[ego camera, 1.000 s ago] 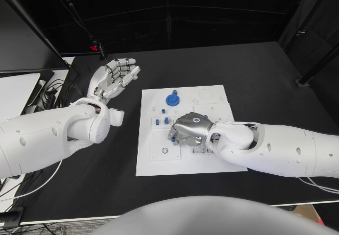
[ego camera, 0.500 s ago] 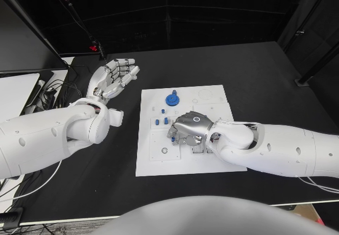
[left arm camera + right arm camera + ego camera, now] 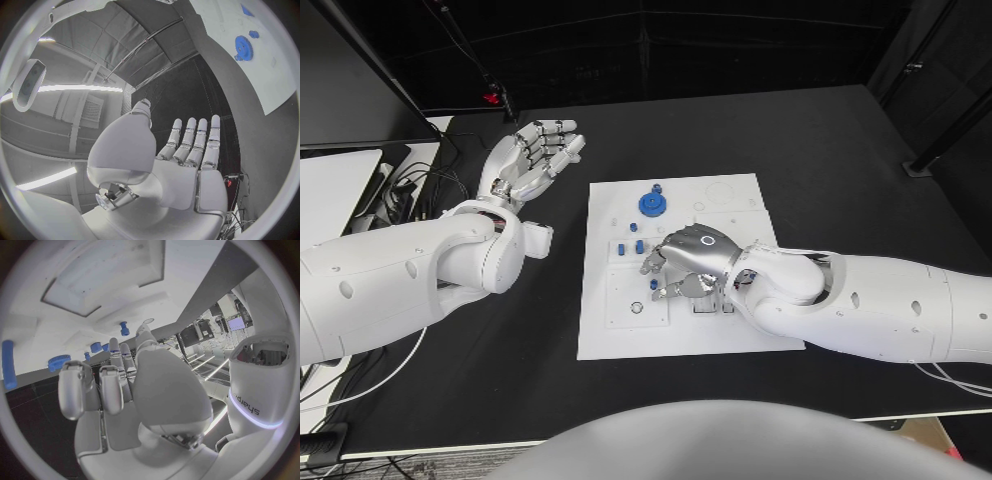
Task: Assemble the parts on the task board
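The white task board [image 3: 678,325] lies mid-table. At its far end sit a blue gear [image 3: 653,204] and a small blue part [image 3: 655,187]; more small blue parts [image 3: 639,246] stand further in. My right hand [image 3: 689,262] hovers low over the board's middle, fingers curled [image 3: 109,387], nothing visible in them. Two small blue parts [image 3: 658,288] sit just by its fingertips. The right wrist view shows a blue peg [image 3: 7,371], the gear [image 3: 59,361] and a short peg [image 3: 124,328] on the board. My left hand [image 3: 531,155] is held flat and empty over the table, left of the board.
Black table [image 3: 848,160] surrounds the board, with wide bare room to the right and far side. Cables and a white surface [image 3: 329,190] lie at the table's left edge. The left wrist view catches the board's corner [image 3: 275,75] and the gear [image 3: 242,47].
My right hand has opened its fingers slightly over the board; the small blue parts by its fingertips stayed in place. The left hand has not moved.
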Robot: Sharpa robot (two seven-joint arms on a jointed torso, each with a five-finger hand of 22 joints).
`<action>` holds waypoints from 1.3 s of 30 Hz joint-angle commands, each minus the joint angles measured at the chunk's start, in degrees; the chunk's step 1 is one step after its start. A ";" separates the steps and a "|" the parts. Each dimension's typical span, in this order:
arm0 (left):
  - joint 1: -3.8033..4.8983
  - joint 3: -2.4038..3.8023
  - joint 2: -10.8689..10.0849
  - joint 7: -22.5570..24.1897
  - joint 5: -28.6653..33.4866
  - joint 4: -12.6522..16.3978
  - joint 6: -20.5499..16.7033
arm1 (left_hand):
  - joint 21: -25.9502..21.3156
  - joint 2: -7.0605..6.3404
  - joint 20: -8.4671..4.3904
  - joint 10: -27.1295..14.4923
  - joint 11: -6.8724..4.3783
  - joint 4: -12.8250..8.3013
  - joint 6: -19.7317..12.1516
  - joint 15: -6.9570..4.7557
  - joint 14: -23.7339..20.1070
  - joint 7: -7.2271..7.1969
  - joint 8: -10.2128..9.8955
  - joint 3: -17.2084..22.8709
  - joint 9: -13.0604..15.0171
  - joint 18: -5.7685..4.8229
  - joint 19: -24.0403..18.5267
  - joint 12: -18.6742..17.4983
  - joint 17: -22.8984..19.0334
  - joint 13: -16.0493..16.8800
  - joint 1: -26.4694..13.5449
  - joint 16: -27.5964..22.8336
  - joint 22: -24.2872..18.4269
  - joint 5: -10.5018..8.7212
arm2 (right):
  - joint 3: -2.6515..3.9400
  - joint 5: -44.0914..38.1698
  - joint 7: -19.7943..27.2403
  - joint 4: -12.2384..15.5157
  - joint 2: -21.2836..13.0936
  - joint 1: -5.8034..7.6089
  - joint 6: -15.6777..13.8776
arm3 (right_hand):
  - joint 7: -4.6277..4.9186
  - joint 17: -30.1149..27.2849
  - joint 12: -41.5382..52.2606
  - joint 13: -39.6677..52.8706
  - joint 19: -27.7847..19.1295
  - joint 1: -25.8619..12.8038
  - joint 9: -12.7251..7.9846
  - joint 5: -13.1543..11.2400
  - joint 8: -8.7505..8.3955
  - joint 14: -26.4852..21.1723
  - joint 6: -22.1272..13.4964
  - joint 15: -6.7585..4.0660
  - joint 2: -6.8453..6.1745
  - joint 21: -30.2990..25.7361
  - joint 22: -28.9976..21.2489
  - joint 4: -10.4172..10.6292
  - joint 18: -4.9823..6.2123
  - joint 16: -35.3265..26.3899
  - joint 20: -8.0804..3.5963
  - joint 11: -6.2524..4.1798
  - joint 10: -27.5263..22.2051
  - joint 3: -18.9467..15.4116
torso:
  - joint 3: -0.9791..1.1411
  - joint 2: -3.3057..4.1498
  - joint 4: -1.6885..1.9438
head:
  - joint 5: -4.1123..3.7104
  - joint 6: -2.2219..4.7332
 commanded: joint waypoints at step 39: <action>0.05 0.05 0.29 7.42 0.02 -0.41 0.51 | 0.30 0.43 0.17 -0.40 0.12 -0.14 -0.59 -0.07 0.16 8.47 0.45 0.02 -0.17 -0.48 0.28 0.45 -0.25 -0.19 -0.02 0.45 -0.12 0.22 | 0.04 16.88 -2.01 0.93 -11.74 8.57 5.38 | 0.71 5.06 1.97 0.38 2.46 -2.72 0.19 0.15 0.48 4.20 -6.37 1.70 -0.81 0.74 12.24 0.04 0.53 -0.14 1.61 1.70 -8.51 0.43 | 0.00 0.03 0.02 | -0.73 -0.01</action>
